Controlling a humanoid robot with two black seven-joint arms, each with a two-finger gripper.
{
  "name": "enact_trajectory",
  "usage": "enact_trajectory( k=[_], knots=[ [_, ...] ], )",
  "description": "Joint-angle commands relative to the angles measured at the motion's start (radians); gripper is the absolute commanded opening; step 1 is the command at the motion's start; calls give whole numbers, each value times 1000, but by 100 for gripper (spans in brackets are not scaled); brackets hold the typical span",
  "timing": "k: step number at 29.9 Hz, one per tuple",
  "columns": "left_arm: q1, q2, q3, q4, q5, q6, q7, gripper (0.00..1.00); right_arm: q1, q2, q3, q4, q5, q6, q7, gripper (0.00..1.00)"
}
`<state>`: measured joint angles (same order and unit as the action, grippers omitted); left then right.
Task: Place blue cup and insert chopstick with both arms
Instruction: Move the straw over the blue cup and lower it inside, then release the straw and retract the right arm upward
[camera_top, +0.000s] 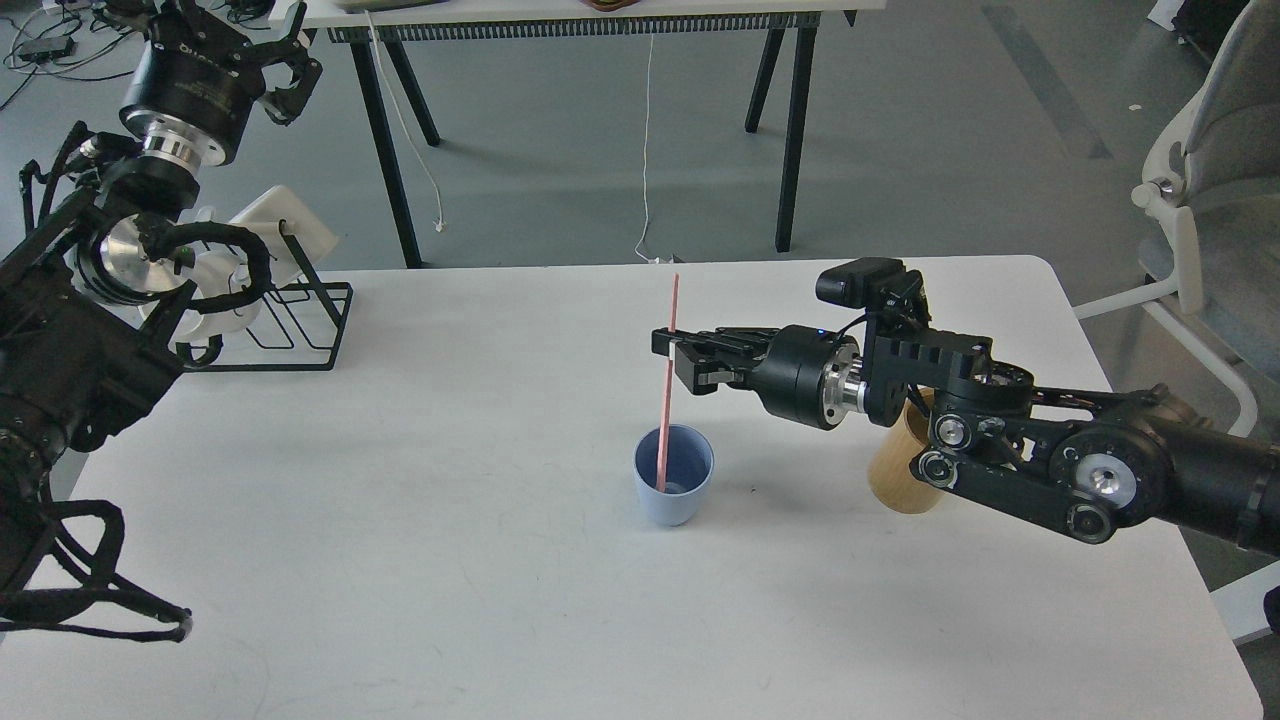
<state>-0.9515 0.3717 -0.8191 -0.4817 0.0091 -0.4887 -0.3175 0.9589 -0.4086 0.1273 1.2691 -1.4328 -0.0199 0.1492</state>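
One pink chopstick (667, 385) stands almost upright with its lower end inside the blue cup (673, 489), leaning slightly so that its top tilts toward the far edge of the desk. The cup sits upright on the white desk (420, 560), a little right of the middle and closer to the near edge than to the far one. Partway up its length, the stick is pinched by the right gripper (672, 343), whose two fingers are closed narrowly on it from the right side. The right arm (1050, 450) reaches in low over the desk from the right edge, and a small black camera sits on top of its wrist. Behind that arm, partly hidden by it, a tan wooden cylinder (900, 470) stands on the desk near the right edge. At the far left corner a black wire rack (300, 330) holds white dishes. The left arm (90, 300) rises past that corner, well apart from the cup, and its left gripper (285, 65) hangs high above the floor with its claw fingers spread and nothing between them.
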Motion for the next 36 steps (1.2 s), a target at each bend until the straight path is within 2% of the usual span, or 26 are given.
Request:
enact_trajectory(
  k=[1, 7, 11, 19, 22, 25, 27, 28, 30, 33, 36],
  knots=[
    [0, 4, 0, 0, 0, 0, 0, 100, -5, 1, -1, -11, -3, 0, 0, 3],
    [2, 4, 0, -1, 0, 0, 0, 100, -9, 1, -1, -16, -18, 0, 0, 6],
    [0, 4, 0, -1, 0, 0, 0, 100, -6, 1, -15, -17, -18, 0, -2, 13],
    [2, 6, 0, 0, 0, 0, 0, 100, -3, 2, -37, -16, -18, 0, -2, 16],
    [2, 6, 0, -1, 0, 0, 0, 100, -3, 2, -37, -16, -18, 0, -2, 20],
    [2, 6, 0, 0, 0, 0, 0, 100, 3, -6, -29, -13, -12, -2, -2, 38],
    [2, 7, 0, 0, 0, 0, 0, 100, 11, -10, -9, -10, -5, -6, 4, 57],
    [2, 7, 0, 0, 0, 0, 0, 100, 15, -16, 12, -10, -2, -8, 6, 67],
    [0, 9, 0, 0, 0, 0, -2, 100, 18, -39, 95, -8, 2, -8, 7, 98],
    [0, 9, 0, 0, 0, 0, 0, 100, 9, -61, 259, -11, 32, 0, 7, 97],
    [0, 7, 0, 0, 0, 0, 0, 100, 12, -65, 380, -16, 202, 29, 1, 98]
  ],
)
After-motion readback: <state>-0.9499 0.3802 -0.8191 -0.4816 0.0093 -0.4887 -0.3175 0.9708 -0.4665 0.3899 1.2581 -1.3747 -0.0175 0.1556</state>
